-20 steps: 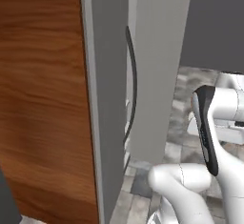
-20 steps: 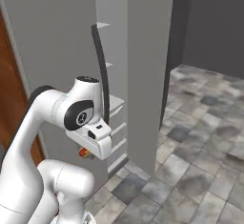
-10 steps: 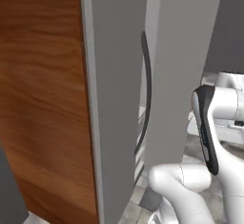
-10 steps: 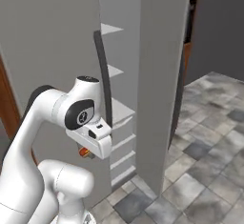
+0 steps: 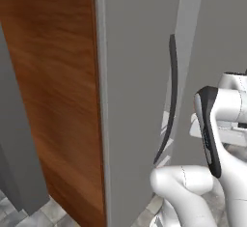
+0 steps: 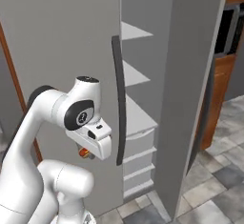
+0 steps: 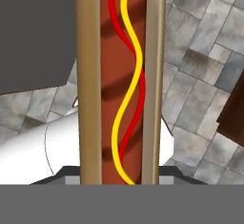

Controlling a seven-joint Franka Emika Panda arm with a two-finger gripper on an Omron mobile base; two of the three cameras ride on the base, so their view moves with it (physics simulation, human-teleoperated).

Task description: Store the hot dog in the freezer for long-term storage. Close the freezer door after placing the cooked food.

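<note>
The hot dog (image 7: 119,85), a tan bun with a red sausage and a yellow squiggle, runs up the middle of the hand view, close to the camera. In the right base view it peeks out red and orange (image 6: 84,152) under the hand, with my gripper (image 6: 86,153) shut on it. The hand hangs low, left of and in front of the freezer (image 6: 138,118), whose white shelves show. The freezer door (image 6: 190,85) stands open to the right, seen nearly edge-on.
The wider grey door (image 6: 62,37) is shut beside the freezer, its long dark handle (image 6: 117,99) just right of my hand. That handle (image 5: 171,95) shows again from the left. A tall wood panel (image 5: 53,91) flanks the fridge. Grey tiled floor (image 6: 219,180) lies to the right.
Both base views have shifted as the base drove. The fridge now sits larger, with more of the freezer shelves showing. The arm keeps its pose with the hot dog held.
</note>
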